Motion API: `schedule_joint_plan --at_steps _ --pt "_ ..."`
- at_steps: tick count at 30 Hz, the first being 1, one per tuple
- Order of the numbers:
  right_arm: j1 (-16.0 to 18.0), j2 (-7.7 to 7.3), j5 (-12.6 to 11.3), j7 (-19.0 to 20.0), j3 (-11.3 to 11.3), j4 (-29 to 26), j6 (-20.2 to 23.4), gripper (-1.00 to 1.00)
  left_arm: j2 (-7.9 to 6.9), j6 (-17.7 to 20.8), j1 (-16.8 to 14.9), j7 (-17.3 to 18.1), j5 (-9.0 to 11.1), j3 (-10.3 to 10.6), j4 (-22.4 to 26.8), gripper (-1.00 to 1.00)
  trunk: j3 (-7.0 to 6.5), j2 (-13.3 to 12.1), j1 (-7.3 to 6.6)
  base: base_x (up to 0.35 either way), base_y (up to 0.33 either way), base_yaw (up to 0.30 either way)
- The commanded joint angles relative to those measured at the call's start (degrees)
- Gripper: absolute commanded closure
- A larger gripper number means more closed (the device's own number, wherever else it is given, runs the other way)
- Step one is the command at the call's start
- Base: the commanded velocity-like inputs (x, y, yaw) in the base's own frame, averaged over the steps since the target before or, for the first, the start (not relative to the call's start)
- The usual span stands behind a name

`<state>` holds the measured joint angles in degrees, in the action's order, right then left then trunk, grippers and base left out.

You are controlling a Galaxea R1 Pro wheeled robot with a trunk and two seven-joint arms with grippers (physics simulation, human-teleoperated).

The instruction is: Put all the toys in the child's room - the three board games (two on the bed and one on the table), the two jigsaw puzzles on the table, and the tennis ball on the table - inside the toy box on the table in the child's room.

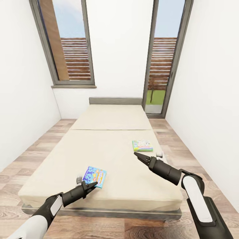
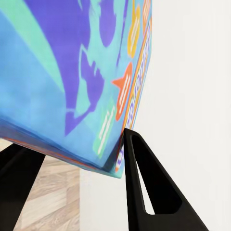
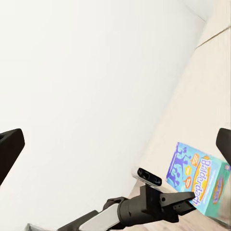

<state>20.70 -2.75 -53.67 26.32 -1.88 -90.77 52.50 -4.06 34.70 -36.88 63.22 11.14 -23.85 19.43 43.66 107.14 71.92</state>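
Left gripper (image 1: 94,183): black, tapered, nearest the head camera at lower left; its jaws reach the near corner of the blue board game (image 1: 94,177). In the left wrist view one dark finger (image 2: 144,187) stands against the box's lower edge and the other sits on the far side of the box. The jaws are clamped on the box.
Blue board game: flat rectangular box with a glossy cartoon cover in blue, purple and orange. It is tilted up at the near left part of the bed (image 1: 113,156), pinched in the left gripper's jaws, with its long axis slanting slightly rightward toward the headboard.
Right gripper (image 1: 136,154): slim black jaws wide open, holding nothing, hanging over the right side of the mattress and pointing left and away.
Green and white board game (image 1: 142,145): flat box lying on the right side of the bed just beyond the right gripper's tip, long axis roughly across the bed.
Bed: wide beige mattress in two sections, smooth and matte, on a dark grey frame with a low headboard.
Floor (image 1: 43,146): wood-grain planks on both sides of the bed.
Walls: plain white, with two tall grey-framed windows.
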Motion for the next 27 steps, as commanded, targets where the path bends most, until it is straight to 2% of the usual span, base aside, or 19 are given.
schedule_joint_plan --at_steps 1,4,6,8,9,11,16,19,27 --pt "0.04 -0.06 0.22 -0.83 -0.13 -0.01 0.21 -1.0 -0.27 0.4 -0.03 0.09 0.02 -0.06 -0.02 1.0 -0.13 -0.39 -0.23 0.0 0.0 0.0" --pt "0.04 -0.12 0.2 -4.33 -0.1 0.02 0.38 -1.0 -0.76 0.53 -0.03 0.19 0.02 -0.08 0.09 1.0 -0.67 -1.6 -0.89 0.0 0.0 0.0" --pt "0.04 -0.07 0.07 -8.05 0.07 0.06 0.62 -1.0 -1.46 0.89 -0.08 0.3 0.02 -0.12 0.14 1.0 -1.03 -2.4 -1.33 0.0 0.0 0.0" --pt "0.04 0.15 0.01 -10.06 0.24 0.06 0.97 -1.0 -2.14 2.23 -0.1 0.36 0.02 -0.09 0.25 1.0 -1.39 -3.2 -1.77 0.0 0.0 0.0" --pt "0.04 0.26 -0.01 -10.78 0.31 0.13 1.25 -1.0 -2.45 4.24 -0.11 0.39 0.02 -0.08 1.03 1.0 -1.57 -3.6 -1.99 0.0 0.0 0.0" --pt "0.04 0.18 -0.02 -11.14 0.33 0.23 1.38 -1.0 -2.73 6.53 -0.11 0.44 -0.01 -0.03 2.73 1.0 -1.93 -4.4 -2.43 0.0 0.0 0.0" --pt "0.04 0.2 0.05 -11.33 0.3 0.32 1.27 -1.0 -3.36 15.54 -0.12 0.56 -0.07 0.11 10.03 1.0 -2.83 -6.41 -3.53 0.0 0.0 0.0" --pt "0.04 0.34 0.06 -11.31 0.36 0.33 1.02 -1.0 -4.3 18.75 -0.12 0.64 -0.14 0.13 12.82 1.0 -3.36 -7.61 -4.19 0.0 0.0 0.029" --pt "0.04 0.46 0.06 -11.36 0.47 0.33 0.94 -1.0 -5.4 21.06 -0.12 0.67 -0.15 0.27 13.77 1.0 -4.8 -10.82 -5.94 0.0 0.0 0.177"
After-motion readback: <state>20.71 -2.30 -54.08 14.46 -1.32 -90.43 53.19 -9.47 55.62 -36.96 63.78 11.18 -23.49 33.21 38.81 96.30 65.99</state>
